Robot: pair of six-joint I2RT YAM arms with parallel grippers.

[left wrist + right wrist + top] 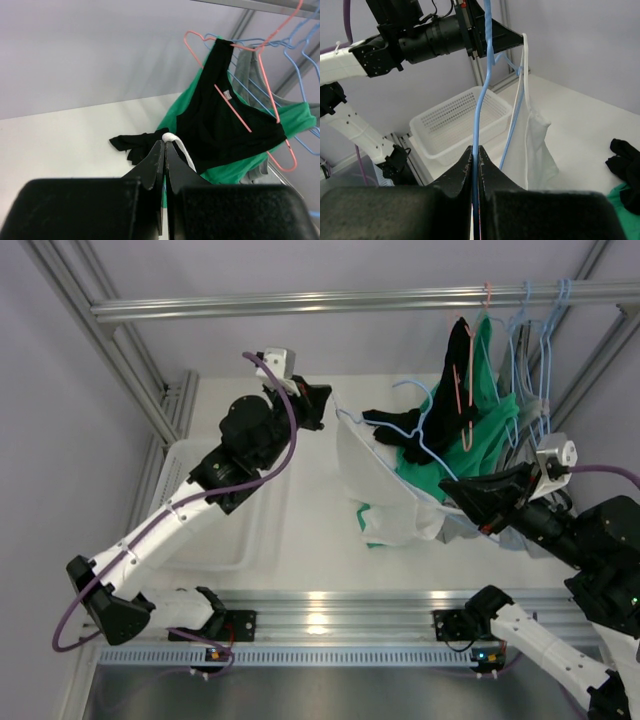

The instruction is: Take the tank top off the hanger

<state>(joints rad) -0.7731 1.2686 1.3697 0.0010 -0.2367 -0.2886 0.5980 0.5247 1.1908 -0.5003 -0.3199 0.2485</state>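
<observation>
The white tank top (pixel 375 475) hangs between both grippers above the table, still threaded on a light blue hanger (pixel 425 425). My left gripper (pixel 325 405) is shut on one white shoulder strap (pixel 182 147), which is bunched at its tips (pixel 165 142). My right gripper (pixel 447 483) is shut on the blue hanger wire (pixel 482 100), which runs up from between its fingertips (pixel 476 150). In the right wrist view the tank top (pixel 535 145) droops from its strap, held taut by the left gripper (pixel 515 37) at the top.
A white perforated basket (pixel 225 510) sits on the left of the table (pixel 455 120). A black top on a pink hanger (pixel 460 370), a green garment (pixel 480 440) and more blue hangers (pixel 530 330) hang from the rail (pixel 350 302). A black cloth (pixel 395 425) lies beneath.
</observation>
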